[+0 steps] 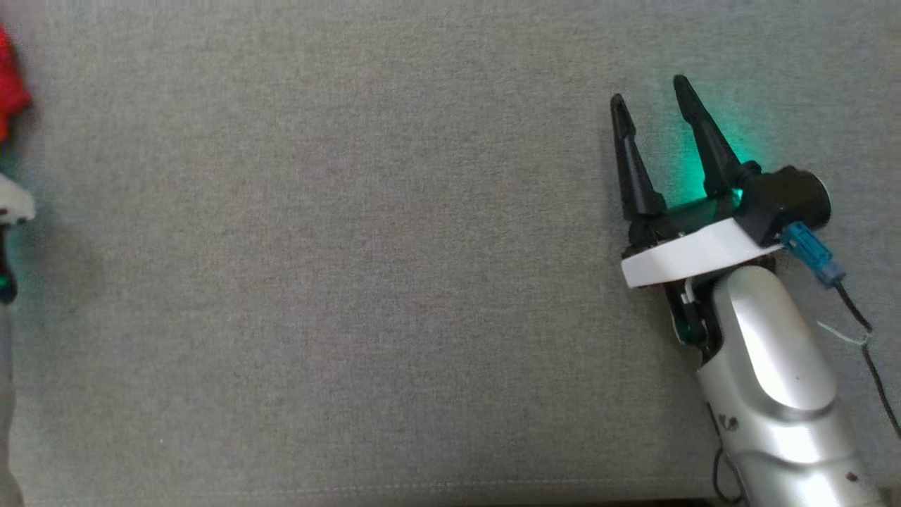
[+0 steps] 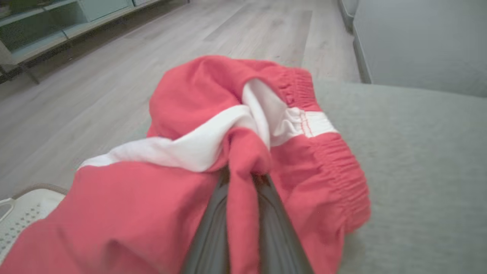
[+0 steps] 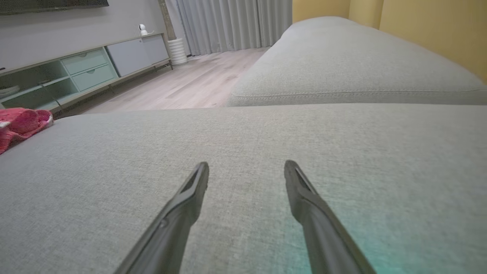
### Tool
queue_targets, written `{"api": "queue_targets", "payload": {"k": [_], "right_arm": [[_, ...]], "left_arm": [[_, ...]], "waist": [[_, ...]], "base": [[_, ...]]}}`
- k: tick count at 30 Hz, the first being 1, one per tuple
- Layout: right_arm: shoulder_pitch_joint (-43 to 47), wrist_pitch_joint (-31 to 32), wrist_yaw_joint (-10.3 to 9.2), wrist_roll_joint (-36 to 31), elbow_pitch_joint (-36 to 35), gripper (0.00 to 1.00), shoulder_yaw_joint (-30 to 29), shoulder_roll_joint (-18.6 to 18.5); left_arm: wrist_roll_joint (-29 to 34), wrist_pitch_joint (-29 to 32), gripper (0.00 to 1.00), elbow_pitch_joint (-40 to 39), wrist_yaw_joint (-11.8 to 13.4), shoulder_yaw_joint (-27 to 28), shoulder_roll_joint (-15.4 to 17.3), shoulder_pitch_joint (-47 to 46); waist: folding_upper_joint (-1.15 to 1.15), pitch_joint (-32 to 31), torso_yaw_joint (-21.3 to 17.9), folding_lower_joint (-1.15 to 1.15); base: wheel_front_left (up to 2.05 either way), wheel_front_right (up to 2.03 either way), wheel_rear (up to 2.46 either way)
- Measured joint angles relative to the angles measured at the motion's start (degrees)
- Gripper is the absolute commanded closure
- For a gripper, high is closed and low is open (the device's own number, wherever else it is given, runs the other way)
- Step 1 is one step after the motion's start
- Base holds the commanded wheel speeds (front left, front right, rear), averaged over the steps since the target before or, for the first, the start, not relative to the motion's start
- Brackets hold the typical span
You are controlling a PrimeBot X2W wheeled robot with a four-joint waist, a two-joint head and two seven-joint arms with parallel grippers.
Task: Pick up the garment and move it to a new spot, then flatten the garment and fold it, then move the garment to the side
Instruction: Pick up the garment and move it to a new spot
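The garment (image 2: 133, 205), a pair of coral-red shorts with a white band and a gathered elastic waist, lies bunched at the left end of a grey sofa cushion (image 1: 352, 282), right at its edge. The left gripper (image 2: 243, 179) is closed on it: a twisted fold of the red cloth is pinched between the two dark fingers, and loose cloth hangs over both of them. In the head view only a red scrap of the shorts shows at the far left edge.

Below the garment, off the cushion, sits the corner of a white plastic basket (image 2: 23, 213) with a perforated wall. Beyond it runs a pale wood-plank floor (image 2: 114, 76).

The right gripper (image 1: 649, 90) is well apart from the garment, over the right part of the cushion, its fingers spread wide with nothing between them. A green glow (image 1: 704, 176) falls on the weave beside it, and a blue plug (image 1: 813, 252) with a thin black cable sits at the wrist, above the silver forearm.

The cushion is a coarse woven fabric with a stitched seam along its border. A second cushion (image 3: 342, 64) of the same cloth lies past it, against a yellow wall (image 3: 437, 30). Across the floor stand a low cabinet (image 3: 87, 64) with pale green drawers, grey pleated curtains (image 3: 228, 23), a ribbed white cylinder (image 3: 177, 51) and a small white camera (image 3: 142, 28) on the cabinet top.
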Motion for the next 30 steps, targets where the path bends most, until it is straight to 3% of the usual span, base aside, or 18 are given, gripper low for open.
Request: {"api": "queue_targets", "payload": {"k": [10,16,23,28,30], "right_arm": [[4.62,0.08,0.00,4.49,1.97,0.00,-0.11,-0.19],[6.61,0.08,0.00,6.49,2.40,0.00,0.30,-0.19],[9.59,0.09,0.00,8.15,3.44,0.00,1.05,-0.16],[10.94,0.09,0.00,8.80,4.01,0.00,1.10,-0.16],[11.66,0.09,0.00,8.86,4.28,0.00,1.25,-0.16]], "left_arm": [[-1.85,-2.49,1.00,-13.34,0.00,-12.70,-2.10,-2.05],[-5.68,-2.52,1.00,-24.24,0.00,-19.18,-8.00,-0.51],[-8.28,-2.03,1.00,-35.68,0.27,-23.52,-13.37,7.66],[-11.69,-1.83,1.00,-38.50,2.47,-25.21,-18.08,16.33],[-11.62,-1.92,1.00,-37.52,3.11,-26.37,-18.57,20.36]], "waist": [[0.00,-5.72,-2.69,-0.01],[0.00,-9.52,-5.49,-0.01],[0.00,-14.15,-7.76,-0.02],[0.00,-16.73,-8.07,-0.02],[0.00,-17.41,-7.84,-0.02]], "base": [[0.00,0.00,0.00],[0.00,0.00,0.00],[0.00,0.00,0.00],[0.00,0.00,0.00],[0.00,0.00,0.00]]}}
